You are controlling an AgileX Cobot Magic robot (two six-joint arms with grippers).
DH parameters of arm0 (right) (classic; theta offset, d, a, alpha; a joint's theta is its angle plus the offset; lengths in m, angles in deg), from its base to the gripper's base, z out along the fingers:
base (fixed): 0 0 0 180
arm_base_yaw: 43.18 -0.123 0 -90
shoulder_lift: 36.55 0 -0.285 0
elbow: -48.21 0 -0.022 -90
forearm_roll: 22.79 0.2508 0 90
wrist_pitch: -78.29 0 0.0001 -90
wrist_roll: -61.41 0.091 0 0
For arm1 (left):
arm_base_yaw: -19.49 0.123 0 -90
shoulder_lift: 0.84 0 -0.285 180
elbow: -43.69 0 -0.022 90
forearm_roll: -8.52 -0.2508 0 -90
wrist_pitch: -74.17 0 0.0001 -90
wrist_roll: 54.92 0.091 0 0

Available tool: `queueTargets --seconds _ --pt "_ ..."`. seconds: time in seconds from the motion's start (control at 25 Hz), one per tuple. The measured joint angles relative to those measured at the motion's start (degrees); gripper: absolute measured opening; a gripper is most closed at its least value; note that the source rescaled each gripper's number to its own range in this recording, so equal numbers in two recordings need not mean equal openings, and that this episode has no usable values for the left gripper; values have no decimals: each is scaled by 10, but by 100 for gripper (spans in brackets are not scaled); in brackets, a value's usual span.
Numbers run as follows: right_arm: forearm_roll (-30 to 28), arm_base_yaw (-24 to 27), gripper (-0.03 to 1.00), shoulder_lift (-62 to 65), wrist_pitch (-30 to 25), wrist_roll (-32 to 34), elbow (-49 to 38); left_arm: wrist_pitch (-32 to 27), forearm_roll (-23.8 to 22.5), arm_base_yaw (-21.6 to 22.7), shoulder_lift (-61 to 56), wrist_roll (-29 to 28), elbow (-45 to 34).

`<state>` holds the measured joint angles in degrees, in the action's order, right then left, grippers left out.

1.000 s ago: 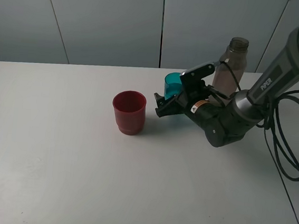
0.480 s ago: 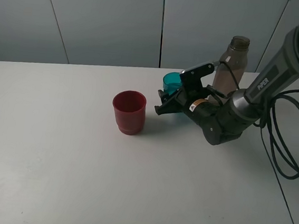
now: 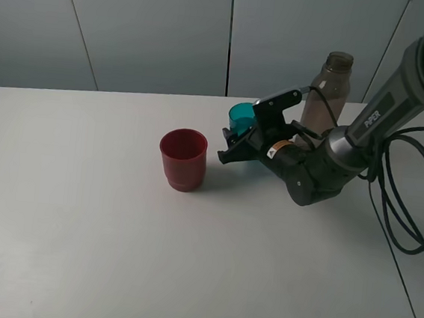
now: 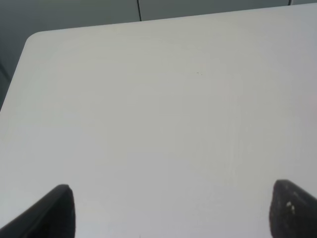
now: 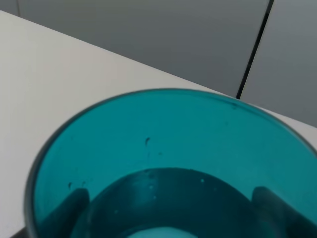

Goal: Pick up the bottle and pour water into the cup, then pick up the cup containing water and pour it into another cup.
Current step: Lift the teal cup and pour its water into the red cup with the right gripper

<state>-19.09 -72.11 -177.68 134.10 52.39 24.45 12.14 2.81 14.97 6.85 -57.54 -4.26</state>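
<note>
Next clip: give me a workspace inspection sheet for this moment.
Surface: white table, bare apart from the job's things.
Job's things: teal cup in the right gripper; red cup upright, apart on its left; smoky bottle upright behind the arm.
Clutter: nothing seen.
Grippers: right gripper shut on the teal cup; left gripper open over bare table.
Cables: black cables hang off the right arm.
Surroundings: grey wall panels.

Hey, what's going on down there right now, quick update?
Right pincer shut on the teal cup. Left pincer open over bare table, holding nothing. Red cup stands upright and apart, path to it unobstructed. Bottle upright behind the arm.
</note>
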Motion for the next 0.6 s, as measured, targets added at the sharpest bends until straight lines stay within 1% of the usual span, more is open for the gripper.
queueTargets --seconds 0.24,0.48,0.6 --pt "-4 -1 12 24 -25 -1 -17 0 0 0 0 0 0" --pt "-37 -1 12 82 -38 2 -59 0 0 0 0 0 0" --pt "-56 -1 12 111 -58 8 -75 0 0 0 0 0 0"
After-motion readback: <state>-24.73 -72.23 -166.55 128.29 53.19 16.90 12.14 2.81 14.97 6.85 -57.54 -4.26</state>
